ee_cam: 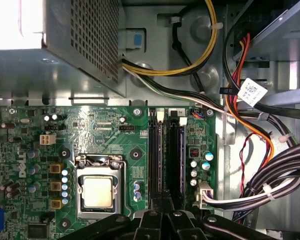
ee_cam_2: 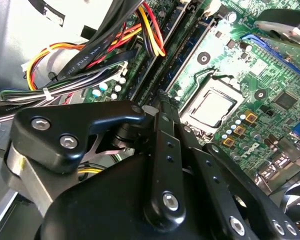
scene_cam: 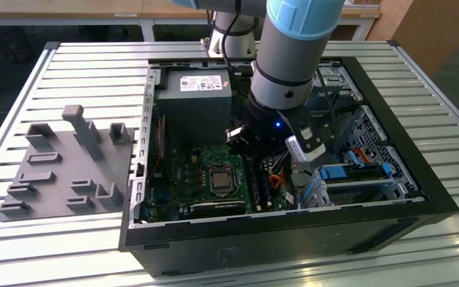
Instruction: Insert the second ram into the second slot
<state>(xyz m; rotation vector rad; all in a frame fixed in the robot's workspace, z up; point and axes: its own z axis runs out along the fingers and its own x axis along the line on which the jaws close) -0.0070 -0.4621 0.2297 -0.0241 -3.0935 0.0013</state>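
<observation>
1. Inside the open computer case, the gripper hangs low over the motherboard, at the RAM slots beside the CPU socket.
2. Its fingers look drawn together; whether they pinch the second ram I cannot tell.
3. Bundled cables lie near the slots.

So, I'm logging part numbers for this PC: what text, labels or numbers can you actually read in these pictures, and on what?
None can be read.
Power supply sticker: print too small.
White cable tag: print blurred.
Motherboard markings: too small to make out.
</observation>
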